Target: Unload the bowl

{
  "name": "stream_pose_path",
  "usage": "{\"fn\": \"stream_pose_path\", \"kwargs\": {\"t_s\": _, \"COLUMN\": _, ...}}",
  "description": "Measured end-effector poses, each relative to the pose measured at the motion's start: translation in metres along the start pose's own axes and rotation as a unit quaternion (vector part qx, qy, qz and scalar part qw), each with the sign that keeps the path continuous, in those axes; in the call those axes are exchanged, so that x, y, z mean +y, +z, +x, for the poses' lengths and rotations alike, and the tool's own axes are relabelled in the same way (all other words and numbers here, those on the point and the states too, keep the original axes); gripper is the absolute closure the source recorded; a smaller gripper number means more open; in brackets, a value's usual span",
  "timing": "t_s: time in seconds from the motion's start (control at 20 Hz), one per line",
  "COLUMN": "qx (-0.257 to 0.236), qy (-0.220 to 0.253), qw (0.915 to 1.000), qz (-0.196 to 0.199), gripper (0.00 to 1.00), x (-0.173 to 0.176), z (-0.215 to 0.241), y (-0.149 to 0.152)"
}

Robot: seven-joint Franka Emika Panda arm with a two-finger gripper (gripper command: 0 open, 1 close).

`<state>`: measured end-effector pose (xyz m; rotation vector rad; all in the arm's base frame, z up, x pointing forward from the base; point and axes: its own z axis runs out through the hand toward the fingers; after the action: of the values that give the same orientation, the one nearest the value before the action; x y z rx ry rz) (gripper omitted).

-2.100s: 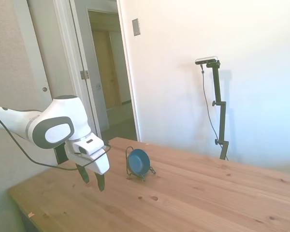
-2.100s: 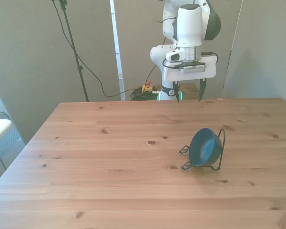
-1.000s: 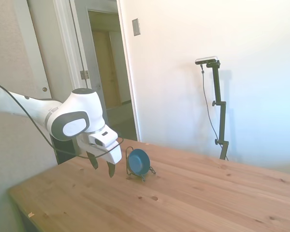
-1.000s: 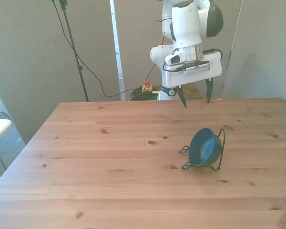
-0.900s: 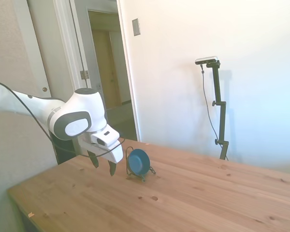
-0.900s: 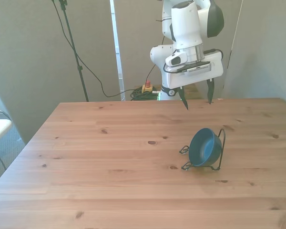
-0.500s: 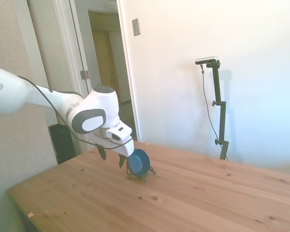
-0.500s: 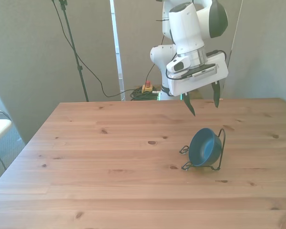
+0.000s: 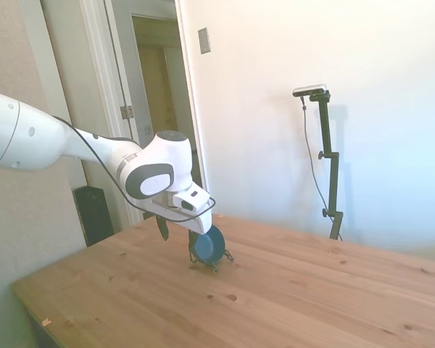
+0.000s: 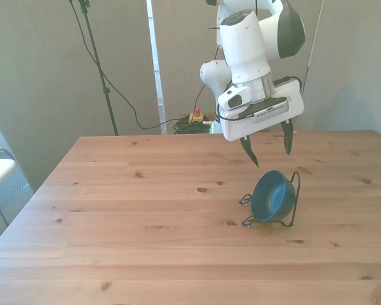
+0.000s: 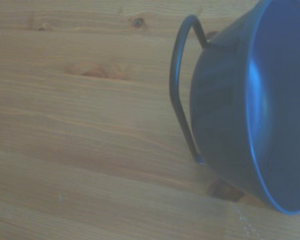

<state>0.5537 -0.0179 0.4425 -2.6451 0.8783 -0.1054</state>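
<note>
Side view – gripper (image 9: pixel 178 234): hangs above the table (image 9: pixel 312 290), fingers pointing down and tilted.
Side view – fingers (image 9: pixel 162 228): spread apart, holding nothing; the one nearer the bowl overlaps its edge in this view, so contact cannot be judged here.
Side view – bowl (image 9: pixel 209 243): propped on edge in the stand (image 9: pixel 216 262), just beside and slightly below the fingertips.

Front view – gripper (image 10: pixel 270 151): tilted, fingers angled down toward the bowl.
Front view – fingers (image 10: pixel 249 152): spread wide, nothing between them, clear of the bowl.
Front view – bowl (image 10: pixel 272 196): just below the fingertips, roughly under the gap between them; not touching either finger. Its hollow faces the front view's left.
Front view – stand (image 10: pixel 292 202): upright wire loop behind the bowl; feet rest on the table (image 10: pixel 146 241).

Wrist view – bowl (image 11: pixel 250 105): seen close, on edge, hollow side visible.
Wrist view – stand (image 11: pixel 182 95): wire loop against the bowl's back.
Wrist view – table (image 11: pixel 80 150): bare boards beside the bowl.
</note>
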Motion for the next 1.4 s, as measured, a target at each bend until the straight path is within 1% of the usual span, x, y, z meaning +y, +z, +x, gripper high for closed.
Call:
{"fn": "stream_pose_path", "kwargs": {"t_s": 0.2, "qx": -0.004, "qy": -0.037, "qw": 0.9989, "qz": 0.029, "gripper": 0.0, "x": -0.005, "z": 0.007, "y": -0.005}}
{"fn": "stream_pose_path", "kwargs": {"t_s": 0.4, "qx": -0.001, "qy": -0.063, "qw": 0.9975, "qz": 0.032, "gripper": 0.0, "x": -0.005, "z": 0.02, "y": -0.012}}
{"fn": "stream_pose_path", "kwargs": {"t_s": 0.5, "qx": 0.004, "qy": -0.079, "qw": 0.9963, "qz": 0.032, "gripper": 0.0, "x": -0.004, "z": 0.028, "y": -0.01}}
{"fn": "stream_pose_path", "kwargs": {"t_s": 0.7, "qx": -0.007, "qy": -0.106, "qw": 0.994, "qz": 0.023, "gripper": 0.0, "x": -0.006, "z": 0.042, "y": 0.021}}
{"fn": "stream_pose_path", "kwargs": {"t_s": 0.8, "qx": -0.016, "qy": -0.12, "qw": 0.9923, "qz": 0.024, "gripper": 0.0, "x": -0.008, "z": 0.049, "y": 0.037}}
{"fn": "stream_pose_path", "kwargs": {"t_s": 0.9, "qx": -0.019, "qy": -0.132, "qw": 0.9905, "qz": 0.033, "gripper": 0.0, "x": -0.01, "z": 0.054, "y": 0.042}}
{"fn": "stream_pose_path", "kwargs": {"t_s": 1.0, "qx": -0.019, "qy": -0.144, "qw": 0.9885, "qz": 0.043, "gripper": 0.0, "x": -0.01, "z": 0.056, "y": 0.041}}
{"fn": "stream_pose_path", "kwargs": {"t_s": 1.05, "qx": -0.02, "qy": -0.149, "qw": 0.9875, "qz": 0.048, "gripper": 1.0, "x": -0.01, "z": 0.057, "y": 0.04}}
{"fn": "stream_pose_path", "kwargs": {"t_s": 1.4, "qx": -0.041, "qy": -0.166, "qw": 0.9833, "qz": 0.06, "gripper": 1.0, "x": -0.009, "z": 0.054, "y": 0.041}}
